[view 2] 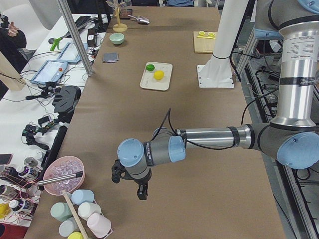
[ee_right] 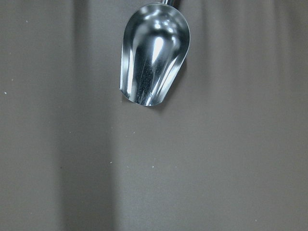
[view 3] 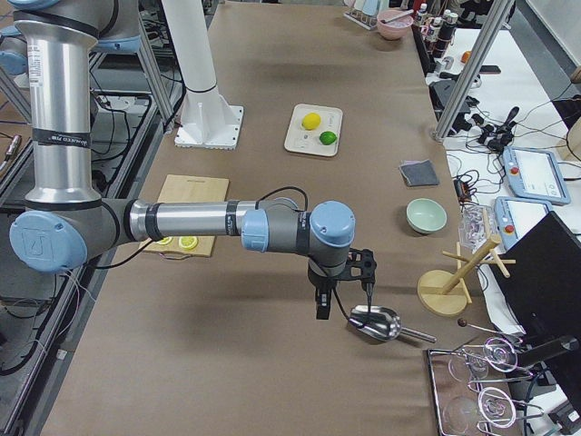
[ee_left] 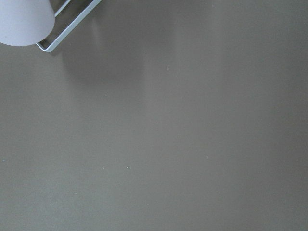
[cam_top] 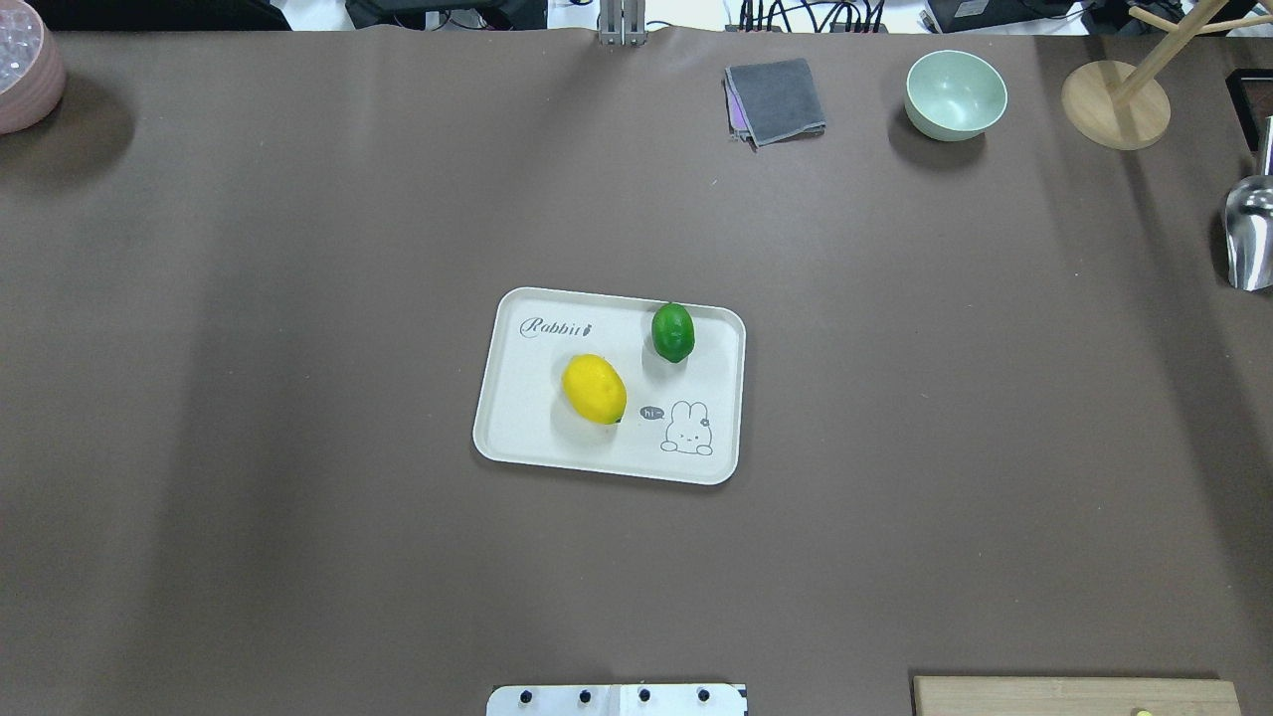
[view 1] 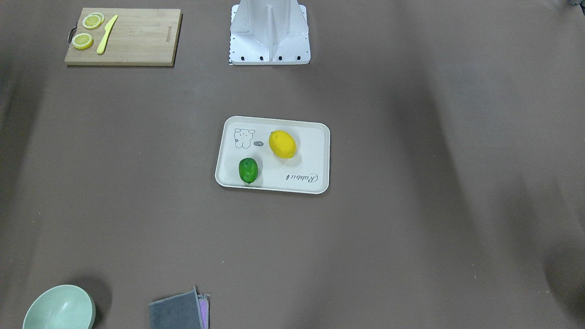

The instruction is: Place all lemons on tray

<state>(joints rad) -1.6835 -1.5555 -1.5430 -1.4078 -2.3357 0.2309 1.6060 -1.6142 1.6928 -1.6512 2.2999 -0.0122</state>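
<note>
Right beneath my right wrist camera lies a steel scoop (ee_right: 154,55), its open mouth toward 6 o'clock and its handle running off at 12. From the side, my right gripper (view 3: 345,307) hangs high above the table near that scoop with nothing between the fingers that I can make out. I cannot tell how far apart they stand. My left gripper (view 2: 129,186) hangs over bare brown table (cam_top: 298,348) at the opposite end, near a pink bowl (view 2: 63,174). Its wrist camera shows nothing but tabletop, the edge of a pale cup (ee_left: 21,19) and part of a metal rack. There too I cannot tell how wide the fingers are, and I see nothing in them.

Seen from overhead, the tray (cam_top: 517,438) sits at the middle of the table, well apart from both my grippers. The yellow lemon (cam_top: 594,389) lies on it close to the centre. The green lemon (cam_top: 672,331) lies at 2 o'clock from the yellow one, near the tray's far rim. The two are apart, not touching.

From the tray, a grey cloth (cam_top: 776,99) is at 1 o'clock, with a pale green bowl (cam_top: 955,94) and a wooden stand (cam_top: 1114,104) beyond it toward 2. The cutting board (view 1: 137,39) lies at 4 o'clock and carries lemon slices (view 1: 82,41) and a yellow knife (view 1: 106,34).
</note>
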